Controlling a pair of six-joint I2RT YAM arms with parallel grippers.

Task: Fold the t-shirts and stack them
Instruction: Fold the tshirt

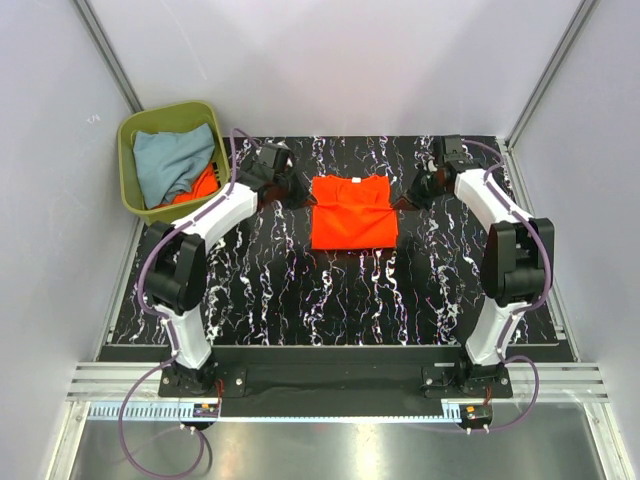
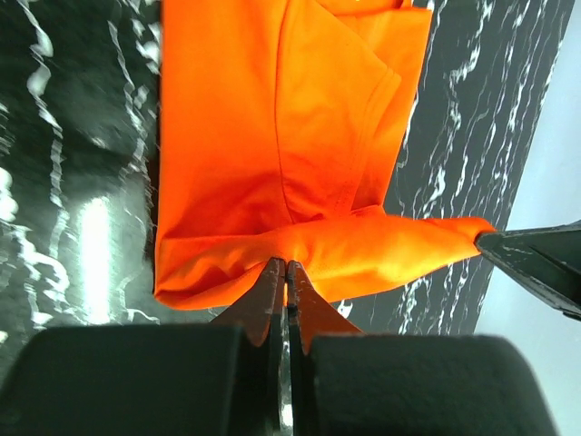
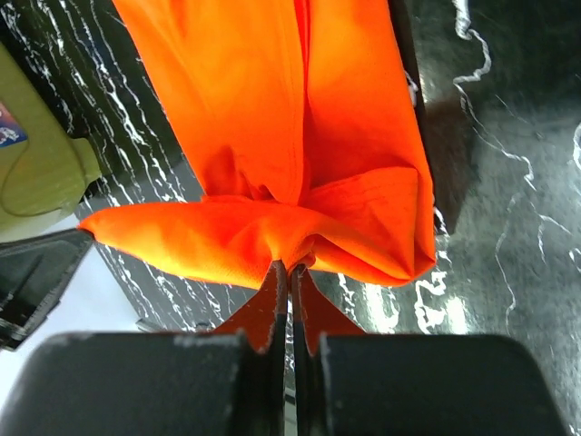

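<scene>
Left arm [image 1: 213,216] and right arm [image 1: 490,205] reach forward, angled inward; left hand [image 1: 289,190] and right hand [image 1: 416,190] both pinched closed.

No legible text or labels

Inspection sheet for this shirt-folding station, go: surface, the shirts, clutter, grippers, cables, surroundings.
Surface: black white-veined mat, lying flat.
Job's things: orange t-shirt partly folded at the mat's far middle; grey-blue t-shirt and second orange t-shirt in the olive-green bin at far left.
Clutter: nothing seen.
Grippers: left gripper shut on one edge of the orange t-shirt; right gripper shut on the opposite edge.
Cables: purple cables run along both arms and loop by the bases, off the cloth.
Surroundings: white enclosure walls; aluminium rail along the near edge.
</scene>
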